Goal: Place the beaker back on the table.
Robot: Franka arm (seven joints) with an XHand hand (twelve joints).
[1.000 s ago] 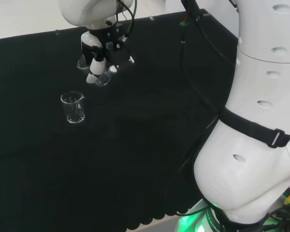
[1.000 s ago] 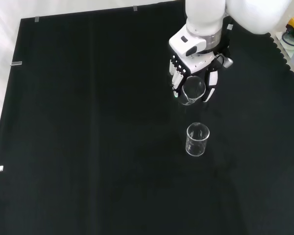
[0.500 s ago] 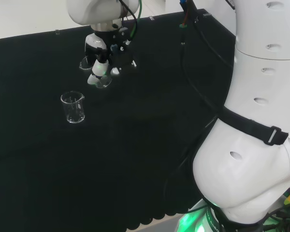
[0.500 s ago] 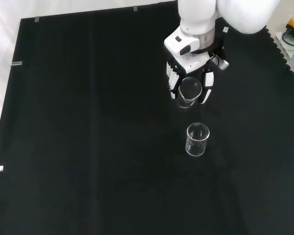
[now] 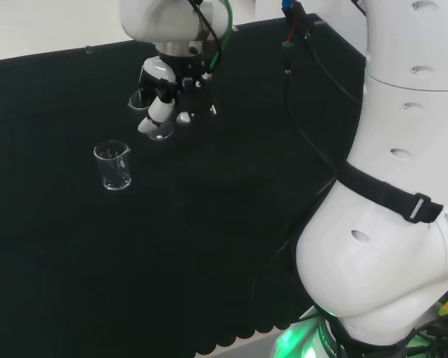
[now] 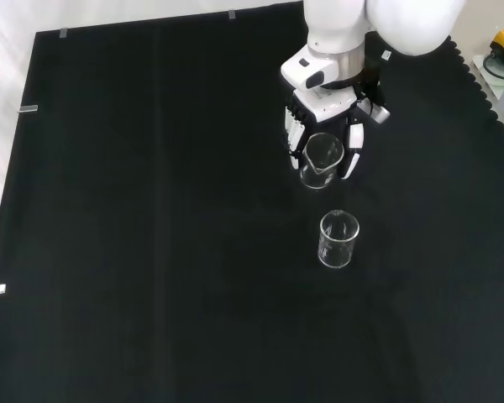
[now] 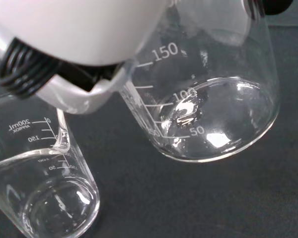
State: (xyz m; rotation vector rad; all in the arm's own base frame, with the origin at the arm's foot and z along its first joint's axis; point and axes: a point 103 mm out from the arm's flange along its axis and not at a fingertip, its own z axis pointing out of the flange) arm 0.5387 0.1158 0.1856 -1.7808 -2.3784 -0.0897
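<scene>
Black cloth [image 6: 151, 252]; robot hand [image 6: 323, 126] grips beaker [image 6: 321, 161] near second beaker [image 6: 338, 238].

Hand [image 6: 323, 126] pointing down, fingers [image 6: 353, 155] curled, gripping.

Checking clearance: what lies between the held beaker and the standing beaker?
Only bare black cloth lies between the held beaker and the standing beaker, in the front view.

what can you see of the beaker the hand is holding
The held beaker is clear glass, empty as far as the views show, with a pouring spout and white graduation marks on its wall. The hand grips it from above, fingers on one side and thumb on the other. In the wrist view its base is tilted and appears clear of the black cloth. It hangs apart from the second beaker standing upright nearby.
</scene>
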